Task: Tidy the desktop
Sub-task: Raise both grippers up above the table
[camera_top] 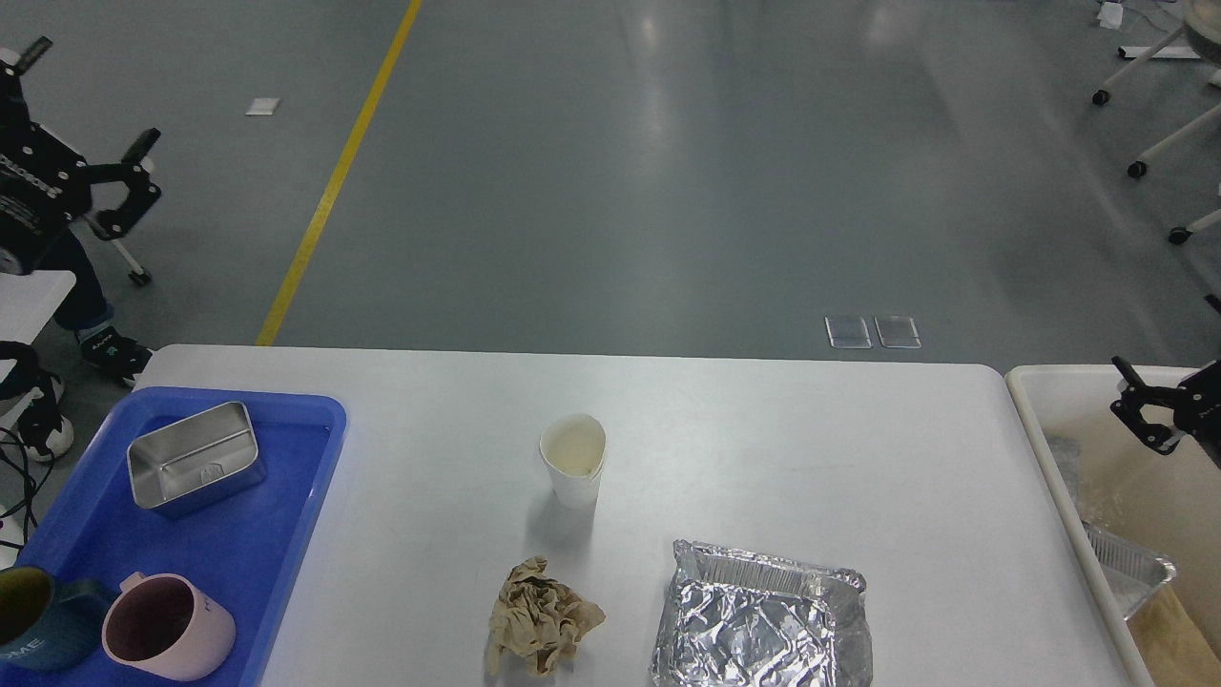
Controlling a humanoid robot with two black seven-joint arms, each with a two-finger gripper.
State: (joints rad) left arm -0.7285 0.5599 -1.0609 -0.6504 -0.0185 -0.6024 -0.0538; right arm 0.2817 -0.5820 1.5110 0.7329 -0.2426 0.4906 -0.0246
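Note:
The white desktop (811,448) carries a white paper cup (572,463) near its middle. A crumpled brown paper (542,618) and a crinkled foil tray (760,618) lie near the front edge. My left gripper (134,176) hangs open and empty high at the far left, over the floor beyond the table. Over the cream bin, at the right edge of the view, my right gripper (1137,410) is also open with nothing in it. Both grippers are well away from the items on the table.
A blue tray (277,534) on the desktop's left end holds a steel box (196,456), a pink mug (167,625) and a dark blue mug (33,620). The cream bin (1040,401) beside the right end contains a foil container (1130,568). A person's legs and chair wheels show at far left.

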